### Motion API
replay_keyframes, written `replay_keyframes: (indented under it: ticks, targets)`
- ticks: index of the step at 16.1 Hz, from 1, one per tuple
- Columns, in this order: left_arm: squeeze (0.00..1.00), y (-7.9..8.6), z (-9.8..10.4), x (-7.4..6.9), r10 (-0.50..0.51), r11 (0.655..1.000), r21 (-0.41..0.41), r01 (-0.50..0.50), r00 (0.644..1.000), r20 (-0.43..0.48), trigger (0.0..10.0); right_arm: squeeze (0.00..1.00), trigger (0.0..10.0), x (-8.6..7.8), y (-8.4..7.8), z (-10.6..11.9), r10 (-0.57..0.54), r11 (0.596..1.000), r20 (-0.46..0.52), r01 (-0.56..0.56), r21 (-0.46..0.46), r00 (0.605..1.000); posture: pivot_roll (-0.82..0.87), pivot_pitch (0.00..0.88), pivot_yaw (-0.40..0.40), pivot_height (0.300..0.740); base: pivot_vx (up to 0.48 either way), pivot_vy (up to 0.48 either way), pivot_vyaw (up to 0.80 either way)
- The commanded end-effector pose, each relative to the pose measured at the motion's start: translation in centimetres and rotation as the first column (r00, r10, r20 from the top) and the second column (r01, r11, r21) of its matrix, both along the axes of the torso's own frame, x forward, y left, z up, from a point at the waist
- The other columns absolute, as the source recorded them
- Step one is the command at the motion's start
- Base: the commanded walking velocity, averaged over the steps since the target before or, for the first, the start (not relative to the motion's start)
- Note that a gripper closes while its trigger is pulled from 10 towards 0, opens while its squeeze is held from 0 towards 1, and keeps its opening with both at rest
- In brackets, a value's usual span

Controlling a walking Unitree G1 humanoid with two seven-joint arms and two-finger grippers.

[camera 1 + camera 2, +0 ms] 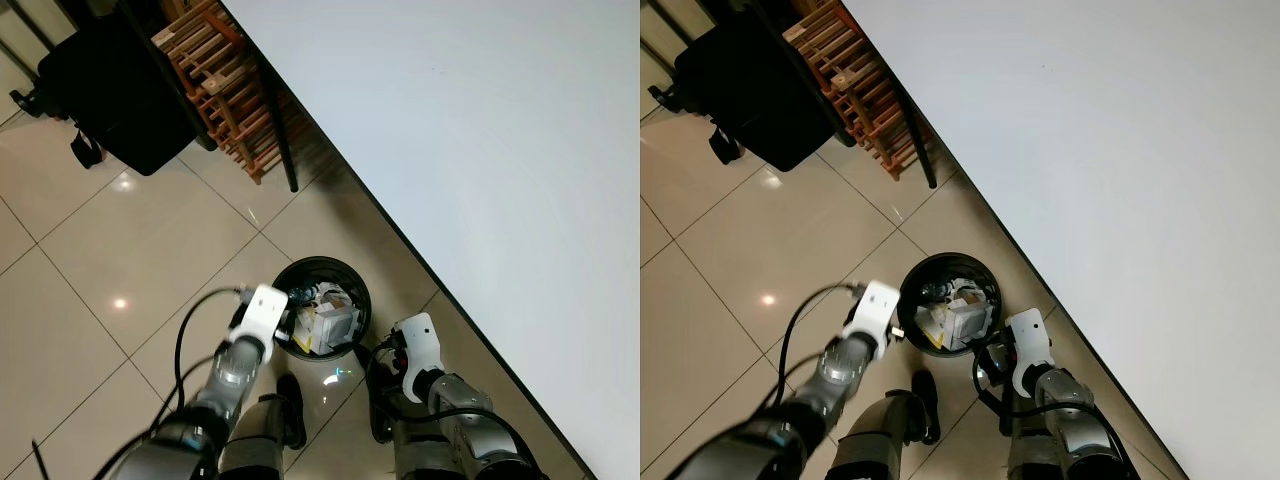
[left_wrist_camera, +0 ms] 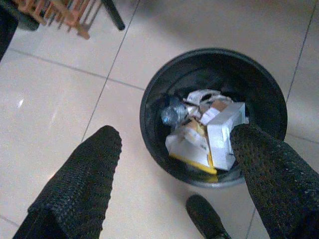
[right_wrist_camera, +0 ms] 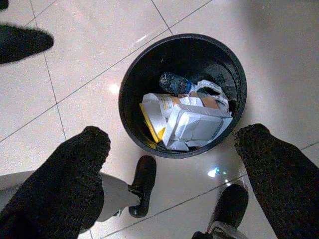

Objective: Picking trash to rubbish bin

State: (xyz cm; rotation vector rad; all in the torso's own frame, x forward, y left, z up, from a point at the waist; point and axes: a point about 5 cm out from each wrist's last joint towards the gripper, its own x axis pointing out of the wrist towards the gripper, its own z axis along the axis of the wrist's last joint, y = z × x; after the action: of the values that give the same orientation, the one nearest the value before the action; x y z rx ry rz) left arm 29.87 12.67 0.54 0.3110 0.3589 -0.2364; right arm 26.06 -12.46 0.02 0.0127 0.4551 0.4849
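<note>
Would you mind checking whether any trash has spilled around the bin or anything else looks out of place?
Nothing stands out. The black rubbish bin stands upright on the tiled floor, with cartons and a plastic bottle inside. The left pincer and right pincer are open and hold nothing.

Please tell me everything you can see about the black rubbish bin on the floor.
The rubbish bin is round, black and looks like plastic. It stands upright and open on the pale tiled floor, close to the white table. Inside lie a white carton, crumpled paper and a clear plastic bottle. Nothing outside touches it.
</note>
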Motion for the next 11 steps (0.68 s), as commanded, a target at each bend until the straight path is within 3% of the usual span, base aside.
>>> replay_keyframes:
  ticks: [1, 7, 11]
  targets:
    - [0.00, 0.5, -1.3, -1.4, 0.045, 0.999, -0.013, -0.046, 0.998, -0.031, 10.0, 0.00, 10.0, -1.0, 0.0, -1.2, -0.010, 1.000, -0.056, 0.011, 0.004, 0.998, 0.00, 0.382, 0.103, 0.740, 0.000, 0.000, 0.00]
    - [0.00, 1.4, -2.3, -3.4, 0.086, 0.996, -0.015, -0.086, 0.996, 0.013, 10.0, 0.00, 10.0, -0.8, -0.4, -1.5, -0.037, 0.999, -0.061, 0.036, -0.011, 0.997, 0.02, 0.366, 0.112, 0.740, 0.000, 0.000, 0.00]
    - [0.00, 3.2, -2.5, -4.7, 0.195, 0.981, -0.025, -0.193, 0.979, 0.068, 10.0, 0.00, 10.0, -0.5, -1.6, -1.7, -0.100, 0.995, -0.053, 0.099, -0.029, 0.994, 0.03, 0.354, 0.120, 0.740, 0.000, 0.000, 0.00]
